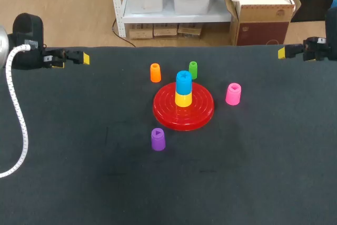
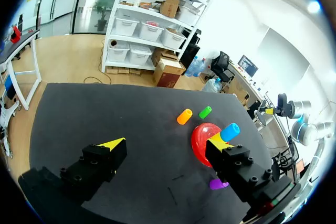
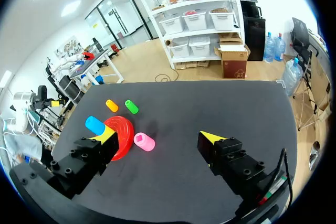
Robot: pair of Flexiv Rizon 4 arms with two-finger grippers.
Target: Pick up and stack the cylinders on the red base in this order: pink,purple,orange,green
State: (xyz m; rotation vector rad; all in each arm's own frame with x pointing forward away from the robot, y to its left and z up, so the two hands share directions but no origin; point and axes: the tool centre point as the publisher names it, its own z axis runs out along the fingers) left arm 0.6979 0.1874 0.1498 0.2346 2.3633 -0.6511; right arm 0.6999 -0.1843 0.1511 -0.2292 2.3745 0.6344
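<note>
**Three views, one shared centre**

The head view looks down from above and behind, taking in the desk's far edge. Each wrist view sits well back on the near side, one left and one right, slanting down across the desk. All three share the red base (image 1: 184, 114).

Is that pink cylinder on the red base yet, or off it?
Off it. The pink cylinder stands on the table beside the red base, apart from its rim.
</note>
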